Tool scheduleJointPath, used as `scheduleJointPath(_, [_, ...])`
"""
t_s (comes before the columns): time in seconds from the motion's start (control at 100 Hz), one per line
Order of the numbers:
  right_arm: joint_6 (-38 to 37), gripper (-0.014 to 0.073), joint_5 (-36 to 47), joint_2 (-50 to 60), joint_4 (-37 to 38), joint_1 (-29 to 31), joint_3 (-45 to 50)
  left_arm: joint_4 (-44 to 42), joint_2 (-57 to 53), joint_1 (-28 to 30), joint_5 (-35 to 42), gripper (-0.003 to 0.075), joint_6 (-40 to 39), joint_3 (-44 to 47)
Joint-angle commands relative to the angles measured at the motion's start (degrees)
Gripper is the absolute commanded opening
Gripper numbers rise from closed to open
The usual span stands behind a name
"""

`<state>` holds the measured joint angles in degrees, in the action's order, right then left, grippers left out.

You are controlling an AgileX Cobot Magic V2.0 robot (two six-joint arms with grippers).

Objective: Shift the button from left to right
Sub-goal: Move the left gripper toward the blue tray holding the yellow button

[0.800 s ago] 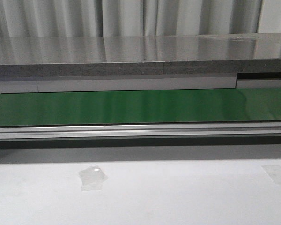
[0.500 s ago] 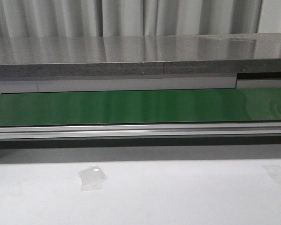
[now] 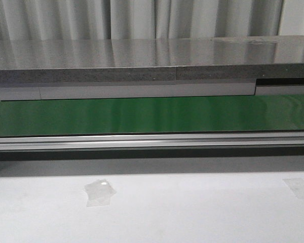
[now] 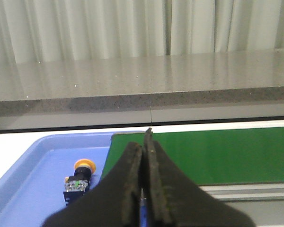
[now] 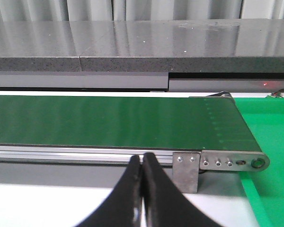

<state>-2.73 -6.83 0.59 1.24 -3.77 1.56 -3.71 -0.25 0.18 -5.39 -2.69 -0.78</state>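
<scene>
The button (image 4: 78,179), a yellow round head on a black body with greenish marks, lies on its side in a blue tray (image 4: 33,161) in the left wrist view. My left gripper (image 4: 143,144) is shut with nothing between its fingers, and stands beside the button, apart from it. My right gripper (image 5: 142,163) is shut and empty, in front of the conveyor's right end. Neither gripper nor the button shows in the front view.
A green conveyor belt (image 3: 152,115) on an aluminium rail (image 3: 152,140) runs across the front view, with a grey stone ledge (image 3: 152,61) behind. The belt's right end bracket (image 5: 187,170) borders a green surface (image 5: 270,189). Two tape patches (image 3: 99,192) lie on the white table.
</scene>
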Motion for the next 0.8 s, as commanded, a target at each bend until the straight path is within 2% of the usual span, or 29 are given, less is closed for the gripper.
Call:
scheduleJointPath(0.0, [0.2, -0.0068, 4.8, 1.0, 0.3, 0.0, -0.8, 1.1, -1.3, 0.2, 0.7, -0.0020, -0.8, -4.1])
scheduleJointPath(0.19, [0.2, -0.0068, 4.8, 1.0, 0.3, 0.0, -0.8, 2.7, 3.7, 0.2, -6.3, -0.0020, -0.8, -12.7])
scheduleJointPath(0.3, [0.2, -0.0068, 4.8, 1.0, 0.3, 0.0, -0.8, 2.6, 7.9, 0.2, -12.9, -0.0020, -0.8, -19.7])
scheduleJointPath(0.57, [0.2, -0.0068, 4.8, 1.0, 0.3, 0.0, -0.8, 0.0, 24.1, 0.2, -30.8, -0.0020, -0.8, -37.4])
scheduleJointPath(0.79, [0.2, -0.0068, 4.8, 1.0, 0.3, 0.0, -0.8, 0.0, 37.1, 0.2, -40.1, -0.0020, -0.8, -47.5])
